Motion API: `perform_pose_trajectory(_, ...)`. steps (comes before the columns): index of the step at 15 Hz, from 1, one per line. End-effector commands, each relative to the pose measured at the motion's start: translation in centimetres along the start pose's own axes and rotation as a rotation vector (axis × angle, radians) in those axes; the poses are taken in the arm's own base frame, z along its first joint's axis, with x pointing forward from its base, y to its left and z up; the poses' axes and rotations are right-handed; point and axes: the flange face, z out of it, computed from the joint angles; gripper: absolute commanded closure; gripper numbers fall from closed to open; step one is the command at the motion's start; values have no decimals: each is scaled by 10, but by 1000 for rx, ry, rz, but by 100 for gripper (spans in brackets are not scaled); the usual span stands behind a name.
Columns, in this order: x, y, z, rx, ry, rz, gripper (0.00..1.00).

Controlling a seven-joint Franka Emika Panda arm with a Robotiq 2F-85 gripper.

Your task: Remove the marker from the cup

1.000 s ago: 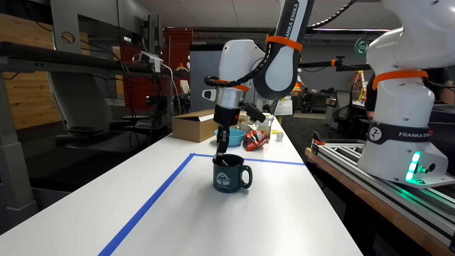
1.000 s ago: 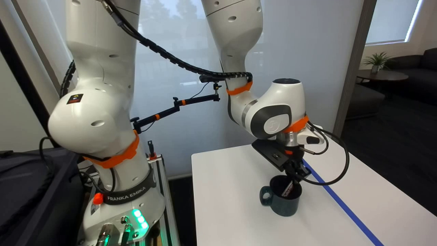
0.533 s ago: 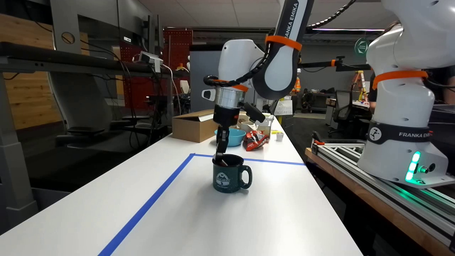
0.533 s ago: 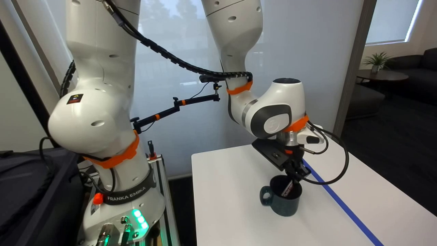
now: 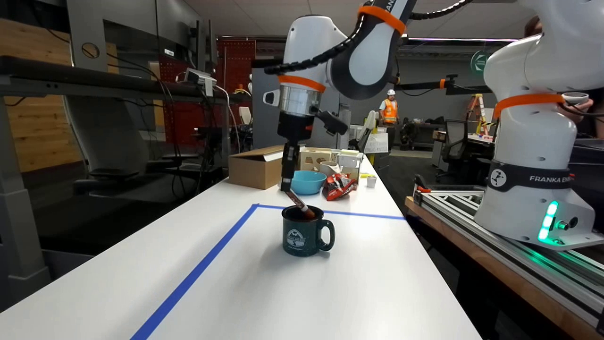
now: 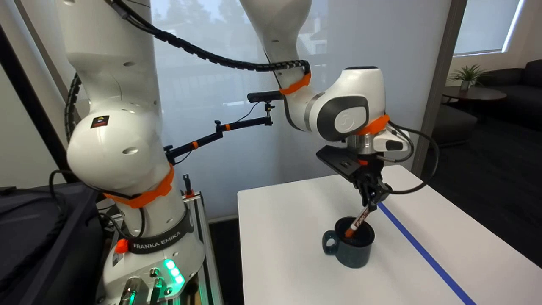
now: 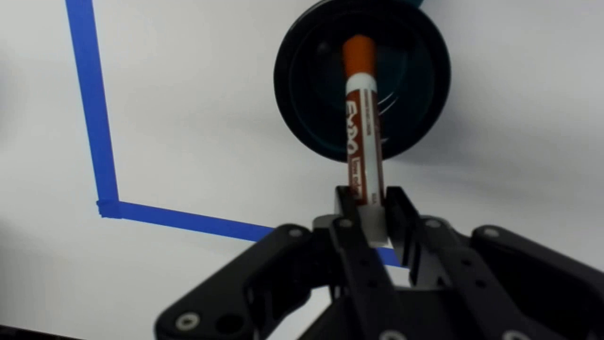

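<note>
We see the claw [image 7: 370, 196] pinching the marker [image 7: 364, 123] by its upper end, its length slanting down into the mouth of the cup [image 5: 304, 239], from which, we judge, lifting should free it.

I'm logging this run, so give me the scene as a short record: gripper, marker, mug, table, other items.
gripper: holding the marker near its pale end
marker: tilted, orange end over or just inside the mouth of the mug, cannot tell which
mug: dark teal, upright on the table, one side handle
table: white, marked with blue tape
other items: light blue bowl, red bag, cardboard box, past the tape
removal: apparently not finished
</note>
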Motion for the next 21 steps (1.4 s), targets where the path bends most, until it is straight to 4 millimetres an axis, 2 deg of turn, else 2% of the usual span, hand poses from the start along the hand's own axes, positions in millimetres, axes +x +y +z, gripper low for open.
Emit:
perform_pose_trajectory(1,13,-6,-53,-56,3,74,95)
perform_pose_trajectory(5,47,-23,-93,-97,9,201,95)
perform_pose_trajectory(7,67,-42,-98,-95,18,244,95)
perform_pose_trajectory(9,84,-58,-92,-105,30,270,95)
perform_pose_trajectory(12,106,-75,-71,-97,18,252,95)
perform_pose_trajectory(15,123,-80,-41,-81,-3,199,95)
perform_pose_trajectory(21,143,-62,30,-30,-32,139,95)
